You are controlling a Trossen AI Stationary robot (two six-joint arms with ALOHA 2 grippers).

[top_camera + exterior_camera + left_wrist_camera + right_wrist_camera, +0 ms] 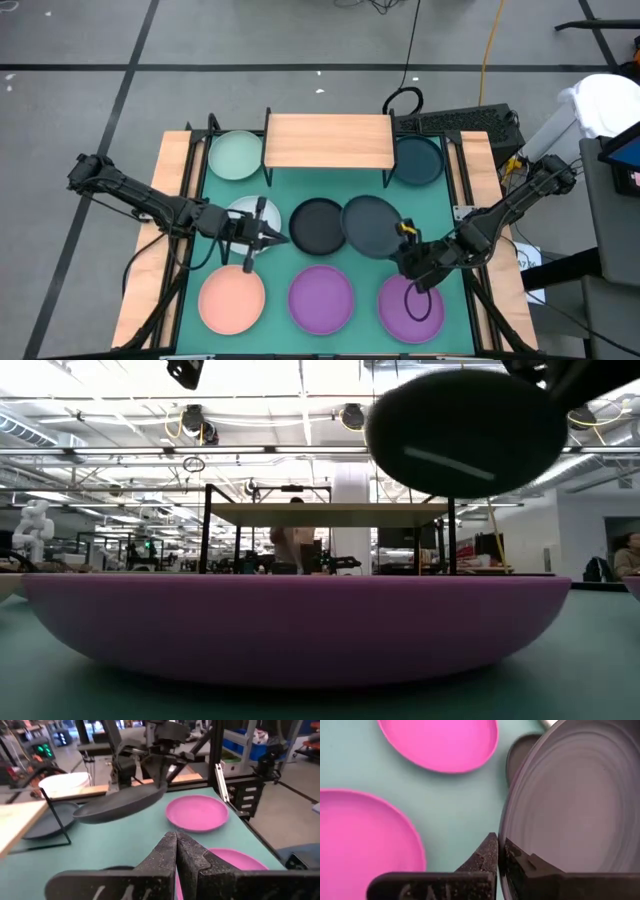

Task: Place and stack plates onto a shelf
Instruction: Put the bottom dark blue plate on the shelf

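High view: the right pincer (408,232) grips the rim of a dark plate (372,226), lifted near the tabletop (375,185) centre; the shelf (328,141) stands at 12 o'clock.

Left wrist view: the left pincer (176,841) is closed, holding nothing.

Right wrist view: the fingers (487,851) pinch the plate's rim.

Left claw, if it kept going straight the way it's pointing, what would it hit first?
Probably the dark plate held up by the right claw; the shut left claw points toward it, though depth is hard to judge.

A robotics lab: beyond the green table (470,200), a white humanoid robot (30,528), open ceiling trusses (300,452) and workbenches.
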